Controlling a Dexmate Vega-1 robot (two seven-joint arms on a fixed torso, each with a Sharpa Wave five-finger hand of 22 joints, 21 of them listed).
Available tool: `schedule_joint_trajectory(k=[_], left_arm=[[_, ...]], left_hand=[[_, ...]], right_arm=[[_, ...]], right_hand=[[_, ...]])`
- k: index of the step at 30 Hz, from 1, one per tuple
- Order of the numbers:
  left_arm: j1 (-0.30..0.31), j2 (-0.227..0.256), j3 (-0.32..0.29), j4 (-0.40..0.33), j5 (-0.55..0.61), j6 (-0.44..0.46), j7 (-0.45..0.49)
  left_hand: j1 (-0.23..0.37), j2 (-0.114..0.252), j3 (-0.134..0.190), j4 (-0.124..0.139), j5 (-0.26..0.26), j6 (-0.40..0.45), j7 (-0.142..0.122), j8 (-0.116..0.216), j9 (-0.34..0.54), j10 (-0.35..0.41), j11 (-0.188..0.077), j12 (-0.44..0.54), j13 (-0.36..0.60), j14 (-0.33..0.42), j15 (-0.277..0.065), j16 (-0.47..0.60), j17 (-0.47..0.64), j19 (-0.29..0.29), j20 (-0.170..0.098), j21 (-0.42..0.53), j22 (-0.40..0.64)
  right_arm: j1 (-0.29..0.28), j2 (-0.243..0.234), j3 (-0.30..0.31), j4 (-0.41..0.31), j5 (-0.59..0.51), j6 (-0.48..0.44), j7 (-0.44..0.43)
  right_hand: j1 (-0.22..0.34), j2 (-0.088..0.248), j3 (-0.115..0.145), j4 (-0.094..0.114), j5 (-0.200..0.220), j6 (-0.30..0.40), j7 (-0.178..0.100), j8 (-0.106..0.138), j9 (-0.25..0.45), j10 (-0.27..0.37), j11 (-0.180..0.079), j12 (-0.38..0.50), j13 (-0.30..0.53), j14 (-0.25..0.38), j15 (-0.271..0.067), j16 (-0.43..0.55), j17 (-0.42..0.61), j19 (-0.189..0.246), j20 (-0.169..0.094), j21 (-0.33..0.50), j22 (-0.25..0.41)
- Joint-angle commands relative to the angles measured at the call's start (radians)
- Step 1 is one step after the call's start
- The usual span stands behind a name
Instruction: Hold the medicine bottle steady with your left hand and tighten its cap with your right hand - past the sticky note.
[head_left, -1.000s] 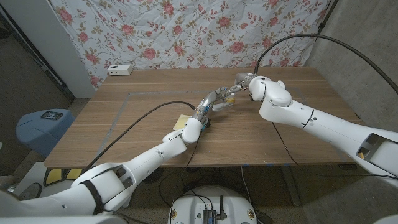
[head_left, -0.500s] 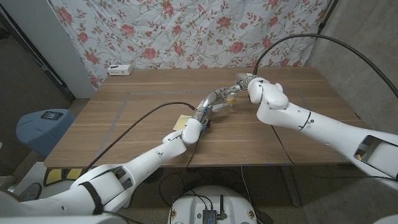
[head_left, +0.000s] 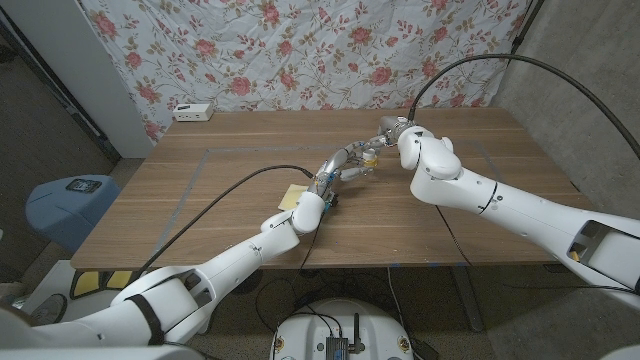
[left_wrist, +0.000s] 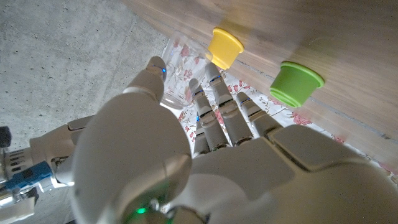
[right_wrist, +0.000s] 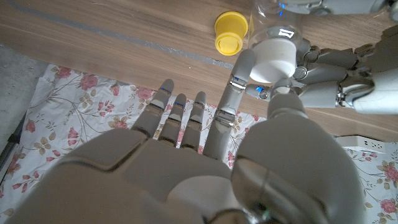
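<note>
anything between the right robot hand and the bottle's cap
Nothing visible does. In the right wrist view the right robot hand already has a finger and thumb against the white cap of the clear medicine bottle, which the left robot hand grips. The yellow cup stands off to the side.

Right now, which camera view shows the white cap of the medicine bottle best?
The right wrist view: the white cap is large there, pinched by the right hand. In the left wrist view the clear bottle shows past the left hand, its cap hidden. In the head view the bottle is too small to tell.
</note>
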Motion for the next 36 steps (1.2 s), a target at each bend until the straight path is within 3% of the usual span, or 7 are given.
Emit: schedule_joint_trajectory(k=[1,7,18,27,36], left_arm=[[0.007,0.003,-0.002,-0.011,0.003,0.004,0.003],[0.007,0.001,-0.001,-0.010,0.005,0.003,0.005],[0.002,0.000,0.002,-0.009,0.007,0.000,-0.002],[0.000,-0.002,0.004,-0.006,0.009,0.000,-0.003],[0.003,-0.003,0.005,-0.011,0.011,0.005,-0.001]], left_hand=[[0.001,0.007,0.011,0.001,0.006,0.000,-0.008,-0.002,0.002,0.039,-0.033,0.004,0.003,0.005,-0.084,0.003,0.001,-0.003,-0.126,0.000,0.002],[-0.001,0.007,0.012,0.002,0.006,0.000,-0.006,-0.003,0.002,0.038,-0.034,0.003,0.003,0.004,-0.083,0.003,0.001,-0.003,-0.124,0.000,0.002],[0.000,0.006,0.011,0.000,0.006,0.000,-0.006,-0.002,0.002,0.037,-0.033,0.004,0.003,0.004,-0.084,0.004,0.001,-0.004,-0.125,0.000,0.002],[0.000,0.006,0.011,0.000,0.006,0.001,-0.007,-0.002,0.002,0.038,-0.035,0.004,0.003,0.005,-0.083,0.004,0.001,-0.004,-0.126,0.000,0.002],[0.002,0.004,0.010,-0.002,0.006,0.000,-0.007,-0.002,0.002,0.039,-0.032,0.004,0.003,0.003,-0.085,0.003,0.001,-0.004,-0.126,0.000,0.002]], right_arm=[[0.000,-0.018,0.003,-0.016,0.027,0.010,0.001],[0.003,-0.034,0.006,-0.028,0.039,0.019,0.015],[0.012,-0.062,0.000,-0.058,0.034,0.005,0.051],[0.019,-0.087,0.007,-0.079,0.046,0.021,0.090],[0.020,-0.105,0.031,-0.096,0.083,0.052,0.129]], right_hand=[[-0.055,-0.017,-0.025,0.011,-0.001,-0.048,0.003,-0.033,-0.004,-0.008,0.024,-0.019,0.000,-0.003,0.014,-0.008,0.008,-0.009,0.014,-0.005,0.003],[-0.099,-0.032,-0.045,0.021,-0.002,-0.106,0.011,-0.068,-0.004,-0.039,0.046,-0.036,0.000,-0.023,0.031,-0.021,0.009,-0.034,0.029,-0.012,0.003],[-0.148,-0.040,-0.064,0.030,0.001,-0.212,0.028,-0.117,0.012,-0.096,0.057,-0.051,0.002,-0.063,0.059,-0.038,0.009,-0.070,0.047,-0.016,0.002],[-0.163,-0.040,-0.070,0.022,0.004,-0.359,0.039,-0.175,0.033,-0.179,0.070,-0.055,0.004,-0.110,0.083,-0.047,0.007,-0.113,0.061,-0.018,0.002],[-0.140,-0.024,-0.054,0.000,0.006,-0.468,0.042,-0.212,0.045,-0.261,0.071,-0.056,0.004,-0.164,0.102,-0.053,0.005,-0.145,0.070,-0.017,0.001]])
